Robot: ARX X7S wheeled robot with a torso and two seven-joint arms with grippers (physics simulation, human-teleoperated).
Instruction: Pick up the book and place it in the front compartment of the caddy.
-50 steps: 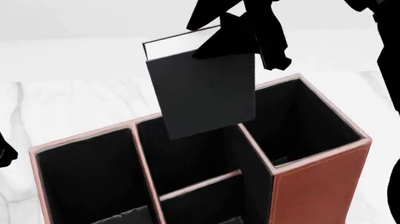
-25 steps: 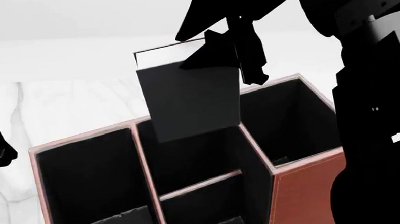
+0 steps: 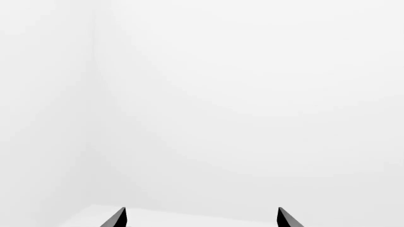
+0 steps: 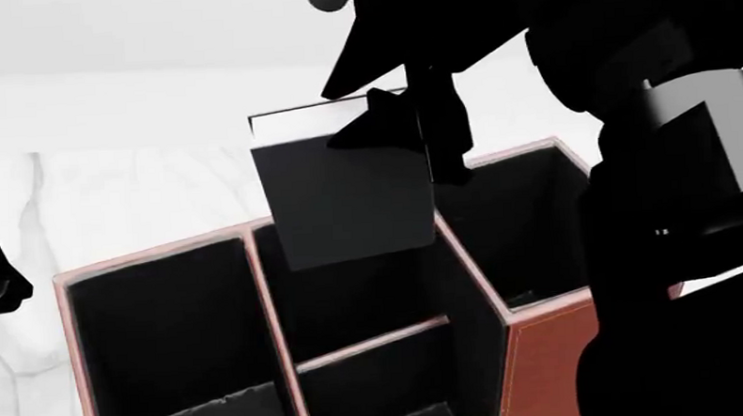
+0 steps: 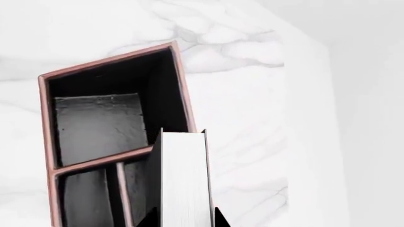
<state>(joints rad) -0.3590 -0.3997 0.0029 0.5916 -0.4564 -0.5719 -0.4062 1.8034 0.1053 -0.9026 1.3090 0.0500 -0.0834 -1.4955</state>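
Shifted left and slightly lower since the earlier head frames: book [image 4: 344, 202] now overlapping the rear-middle cell's back rim instead of hanging nearer the right cell; right arm swung further in, covering more of the caddy's right side. Caddy [image 4: 547, 355] unmoved on the white marble counter [image 4: 108, 196].

Book held in the air, roughly upright with a slight tilt, black cover toward the head camera, white page edges showing along the top. Lower edge above the rear-middle cell, not down inside any cell as far as visible. Right gripper [image 4: 400, 122] pinching the book's upper right corner, jaws closed on it. In the right wrist view, page edges [image 5: 184, 182] running up the middle, caddy cells below and beside.

Left gripper [image 3: 200, 218] showing only two dark fingertips [image 3: 117, 219] against blank white, jaws spread, nothing between them.
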